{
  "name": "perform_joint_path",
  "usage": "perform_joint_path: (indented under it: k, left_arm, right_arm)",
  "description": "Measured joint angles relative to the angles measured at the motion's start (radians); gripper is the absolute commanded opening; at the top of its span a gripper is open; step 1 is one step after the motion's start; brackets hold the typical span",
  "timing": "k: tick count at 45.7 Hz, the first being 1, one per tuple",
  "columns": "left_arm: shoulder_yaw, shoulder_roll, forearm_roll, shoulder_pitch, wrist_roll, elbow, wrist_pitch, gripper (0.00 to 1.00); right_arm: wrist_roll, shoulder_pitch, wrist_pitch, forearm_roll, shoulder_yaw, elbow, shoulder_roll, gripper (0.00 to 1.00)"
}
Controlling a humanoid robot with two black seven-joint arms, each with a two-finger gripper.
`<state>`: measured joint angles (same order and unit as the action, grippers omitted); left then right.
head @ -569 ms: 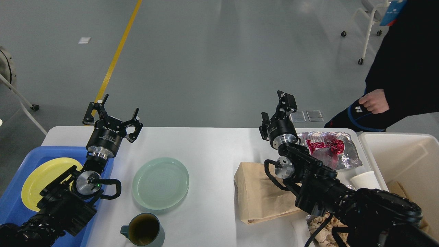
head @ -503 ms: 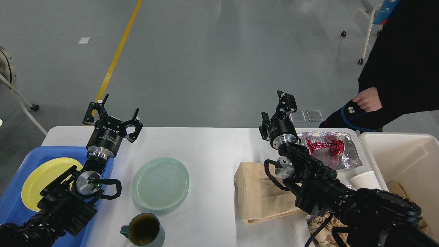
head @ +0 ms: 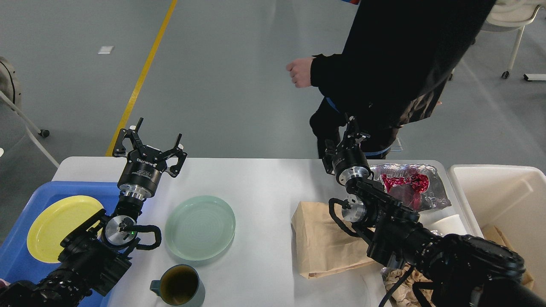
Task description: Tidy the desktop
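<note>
The white desktop (head: 264, 183) holds a pale green plate (head: 200, 227), a teal mug (head: 177, 285) of dark liquid, a brown paper bag (head: 318, 245), a silver foil wrapper with red inside (head: 409, 183) and a white paper cup (head: 448, 224). My left gripper (head: 152, 141) is open and empty, raised over the far left of the desktop, beyond the green plate. My right gripper (head: 346, 135) is raised beyond the paper bag, left of the foil wrapper. It is dark against dark clothing, so its fingers cannot be told apart.
A blue tray (head: 25, 200) at the left holds a yellow plate (head: 55, 226). A cream-white bin (head: 503, 196) stands at the right with brown paper inside. Crumpled paper (head: 401, 285) lies under my right arm. A person in black (head: 405, 64) stands just beyond the table's far edge.
</note>
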<state>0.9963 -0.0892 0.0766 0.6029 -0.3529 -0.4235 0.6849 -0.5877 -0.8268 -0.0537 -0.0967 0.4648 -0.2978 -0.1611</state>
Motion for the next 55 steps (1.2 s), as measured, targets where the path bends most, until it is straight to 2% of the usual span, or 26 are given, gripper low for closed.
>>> perform_joint_path:
  k: [9,16,21,25,31,36,39,41,50,55]
  left_arm:
    - [-0.042,-0.010,-0.014,0.067,0.019,0.002,-0.085,0.97]
    - [-0.072,-0.113,-0.018,0.219,0.020,0.006,-0.235,0.97]
    - [-0.192,-0.151,-0.018,0.361,0.020,0.008,-0.351,0.97]
    - [-0.404,-0.165,-0.019,0.472,0.021,0.008,-0.416,0.97]
    - [-0.915,-0.199,-0.020,0.613,0.022,0.004,-0.439,0.97]
    - [-1.376,-0.181,-0.019,0.758,0.022,-0.010,-0.436,0.97]
    - [-1.584,-0.162,-0.019,0.837,0.022,-0.037,-0.425,0.97]
    - [-1.664,-0.158,-0.018,0.892,0.022,-0.070,-0.409,0.97]
    - [-1.783,-0.150,-0.018,1.033,0.022,-0.176,-0.320,0.97]
    - [-1.975,-0.144,-0.017,1.100,0.022,-0.290,-0.272,0.97]
  right_arm:
    - [0.000,0.000,0.000,0.000,0.000,0.000,0.000,1.00]
    - [0.000,0.000,0.000,0.000,0.000,0.000,0.000,1.00]
    - [0.000,0.000,0.000,0.000,0.000,0.000,0.000,1.00]
    - [0.000,0.000,0.000,0.000,0.000,0.000,0.000,1.00]
    - [0.000,0.000,0.000,-0.001,0.000,0.000,0.000,1.00]
    - [0.000,0.000,0.000,-0.001,0.000,0.000,0.000,1.00]
    - [0.000,0.000,0.000,-0.001,0.000,0.000,0.000,1.00]
    - [0.000,0.000,0.000,-0.001,0.000,0.000,0.000,1.00]
    - [0.000,0.000,0.000,0.000,0.000,0.000,0.000,1.00]
    - [0.000,0.000,0.000,0.000,0.000,0.000,0.000,1.00]
